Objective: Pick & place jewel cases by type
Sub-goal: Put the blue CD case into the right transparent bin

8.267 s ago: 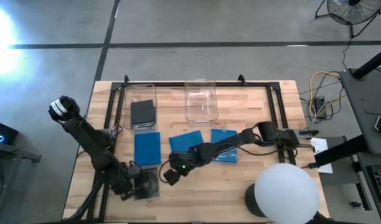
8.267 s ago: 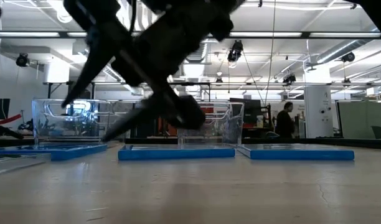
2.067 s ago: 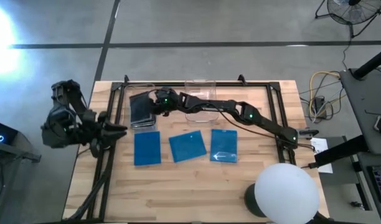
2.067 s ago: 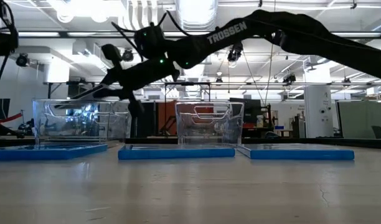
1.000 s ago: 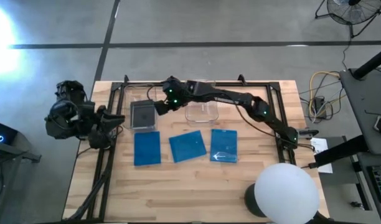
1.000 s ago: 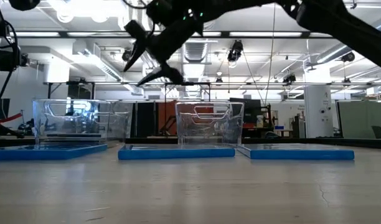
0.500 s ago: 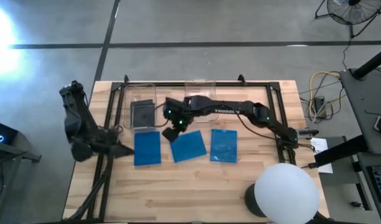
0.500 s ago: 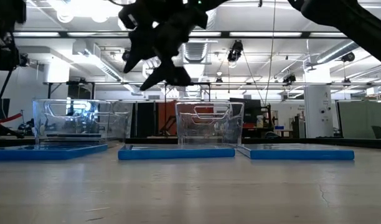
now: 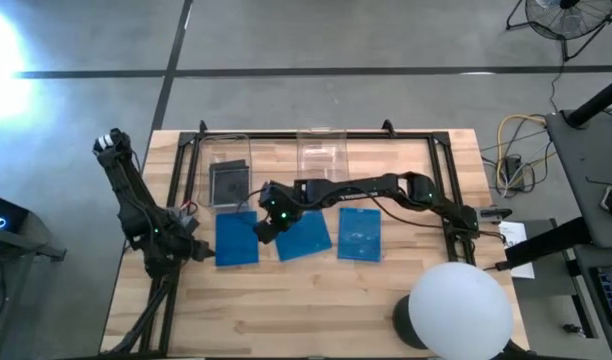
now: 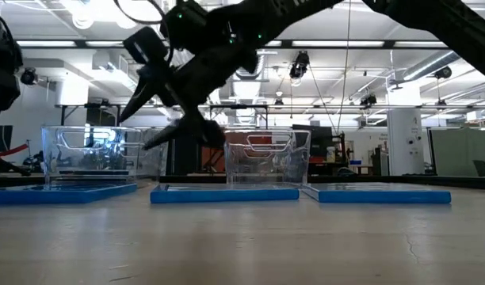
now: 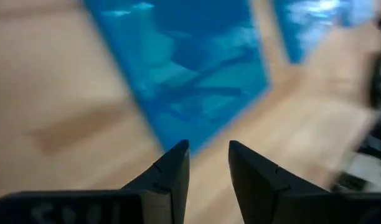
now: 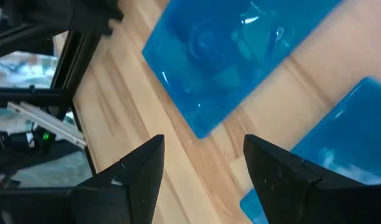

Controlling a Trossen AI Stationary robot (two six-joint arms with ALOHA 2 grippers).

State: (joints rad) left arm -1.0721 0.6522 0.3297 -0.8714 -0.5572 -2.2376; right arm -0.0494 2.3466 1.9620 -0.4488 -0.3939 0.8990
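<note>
Three bright blue jewel cases lie flat in a row on the wooden table: left, middle and right. Dark grey cases lie stacked inside the left clear bin. My right gripper is open and hovers above the gap between the left and middle blue cases; its wrist view looks down on the left case. My left gripper is mostly shut and sits low by the left blue case's left edge, touching nothing.
A second clear bin stands on the far side of the table, right of the dark-case bin. A black frame rail runs round the table's far and side edges. A white lamp dome covers the near right corner. Bare wood lies along the near edge.
My right gripper has come from high up between the two bins toward the near edge and down, and now hangs over the gap between the left and middle blue cases. My left arm has swung toward the near edge and lowered beside the left blue case. The cases have stayed put.
</note>
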